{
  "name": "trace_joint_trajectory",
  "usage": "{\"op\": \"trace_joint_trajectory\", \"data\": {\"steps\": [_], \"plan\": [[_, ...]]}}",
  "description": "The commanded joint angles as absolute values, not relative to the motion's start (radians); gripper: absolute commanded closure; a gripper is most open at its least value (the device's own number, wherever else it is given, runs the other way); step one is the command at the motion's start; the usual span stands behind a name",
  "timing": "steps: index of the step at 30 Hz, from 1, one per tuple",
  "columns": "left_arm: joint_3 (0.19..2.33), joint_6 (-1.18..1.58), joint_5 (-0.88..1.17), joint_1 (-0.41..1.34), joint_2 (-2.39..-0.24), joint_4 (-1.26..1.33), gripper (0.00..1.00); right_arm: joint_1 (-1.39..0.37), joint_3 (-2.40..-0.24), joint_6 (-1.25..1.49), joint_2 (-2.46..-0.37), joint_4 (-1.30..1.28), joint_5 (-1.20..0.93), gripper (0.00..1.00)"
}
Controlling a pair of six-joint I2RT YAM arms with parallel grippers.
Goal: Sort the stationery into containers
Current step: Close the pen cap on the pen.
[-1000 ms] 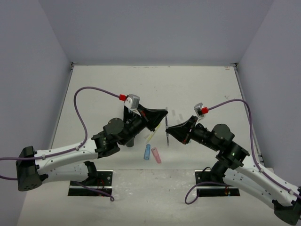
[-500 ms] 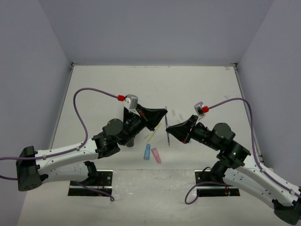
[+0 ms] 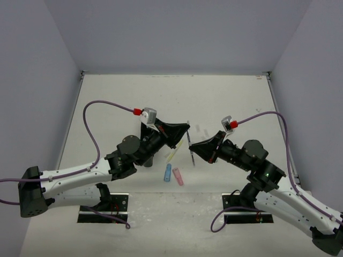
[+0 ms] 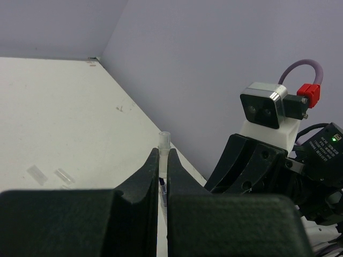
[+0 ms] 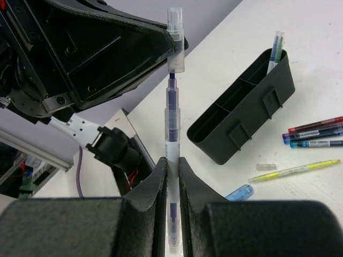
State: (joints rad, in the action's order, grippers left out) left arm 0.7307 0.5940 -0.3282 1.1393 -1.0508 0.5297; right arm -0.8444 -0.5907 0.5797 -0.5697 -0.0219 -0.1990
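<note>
A clear pen with purple ink (image 5: pixel 171 120) stands upright in the air between the two arms. My right gripper (image 5: pixel 171 168) is shut on its barrel. My left gripper (image 4: pixel 163 159) is shut on the pen's clear cap (image 4: pixel 164 140), which sits at the pen's upper end (image 5: pixel 176 45); the dark tip shows just below the cap. From above, the left gripper (image 3: pixel 187 128) and right gripper (image 3: pixel 192 149) meet over the middle of the table. The black organiser (image 5: pixel 241 120) lies on the table with two pens (image 5: pixel 276 47) standing in its end compartment.
Red and blue pens (image 5: pixel 313 134), a yellow-green pen (image 5: pixel 295 170), a loose clear cap (image 5: pixel 265 167) and a chunky blue piece (image 5: pixel 239 193) lie beside the organiser. From above, the blue piece (image 3: pixel 167 173) and a pink piece (image 3: pixel 178 176) lie near the front edge.
The left arm has edged slightly to the left. Both grips and the pen look unchanged.
</note>
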Motion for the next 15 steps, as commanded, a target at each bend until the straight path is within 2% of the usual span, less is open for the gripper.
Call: {"op": "trace_joint_trajectory", "data": {"steps": [1,15], "plan": [[0.727,0.613,-0.363,1.138,-1.027,0.535,1.00,-0.849,-0.622,0.566,-0.571,0.033,-0.186,1.00],[0.728,0.635,-0.346,1.138,-1.030,0.539,1.00,-0.849,-0.626,0.563,-0.575,0.023,-0.174,1.00]]}}
